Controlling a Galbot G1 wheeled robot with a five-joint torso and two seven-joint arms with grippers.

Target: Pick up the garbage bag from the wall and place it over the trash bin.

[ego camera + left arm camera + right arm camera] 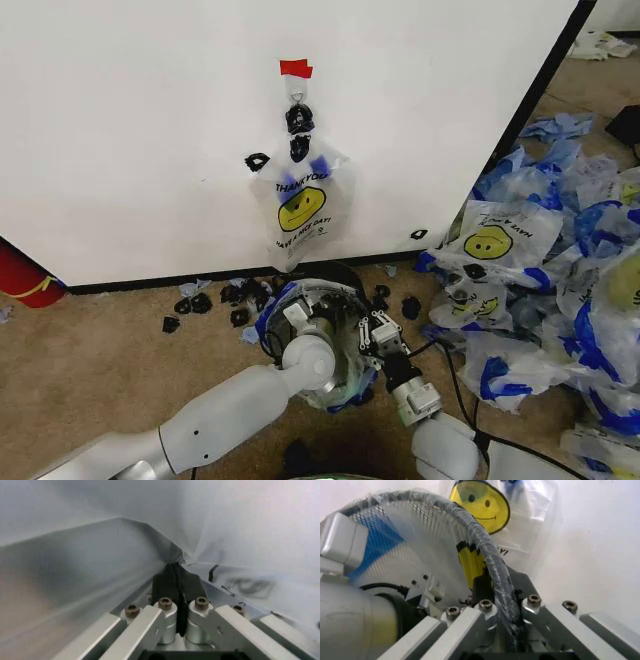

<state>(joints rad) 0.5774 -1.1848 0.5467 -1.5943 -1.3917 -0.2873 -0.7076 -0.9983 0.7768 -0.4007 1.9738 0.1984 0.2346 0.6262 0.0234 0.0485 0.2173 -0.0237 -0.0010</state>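
Wall (130, 130): one white panel with a black edge, standing upright on the carpet (100, 370); one red tape strip (295, 68) sits above one small hook (297, 92).
Garbage bag on the wall (300, 205): one bag hangs from the hook by its handles, smiley face outward, flat against the panel and directly above the bin.
Trash bin (335, 275): one round black mesh bin on the carpet at the foot of the wall, with one bag (275, 310) already draped in and over it, blue edge showing at the rim.
Left claw (177, 573): inside the bin opening; its black fingertips are pressed together with a fold of thin clear plastic (150, 540) pinched between them.
Right claw (495, 588): at the right rim of the bin; its fingers straddle the plastic-wrapped rim (485, 551), one on each side, closed against it.
Spare bags (560, 260): a loose heap of identical bags on the carpet to the right, too tangled to count.
Black scraps (215, 300): more than ten small pieces on the carpet along the wall base, plus several stuck on the panel.
Red object (25, 275): one, at the left edge by the wall base.
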